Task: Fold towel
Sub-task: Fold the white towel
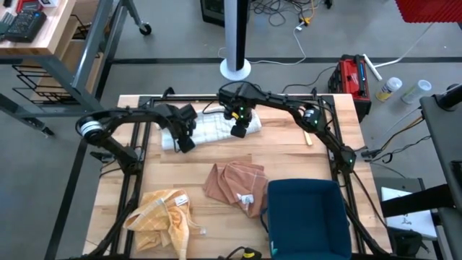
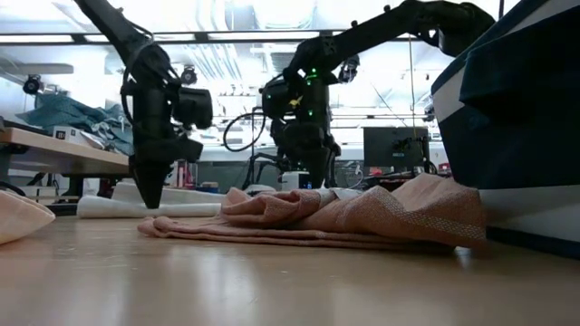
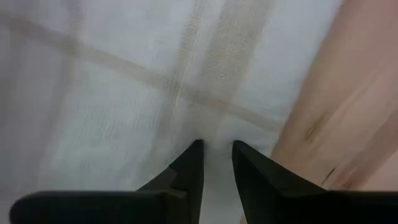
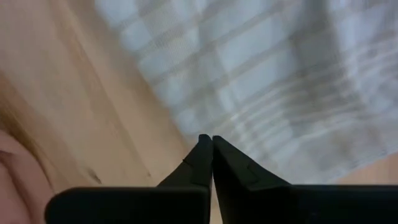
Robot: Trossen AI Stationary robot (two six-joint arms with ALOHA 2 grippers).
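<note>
Grasp step: right hand (image 4: 212,142) pressed together, left hand (image 3: 217,148) narrowly parted, both at white towel (image 1: 213,128) edge. Next: confirm pinch, lift.

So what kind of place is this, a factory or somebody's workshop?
Most likely a robotics lab or workshop, not a factory. The wooden table sits on a bare concrete floor with loose cables trailing across it, a red tool case stands beside it, and workbenches with a monitor fill the room behind.
</note>
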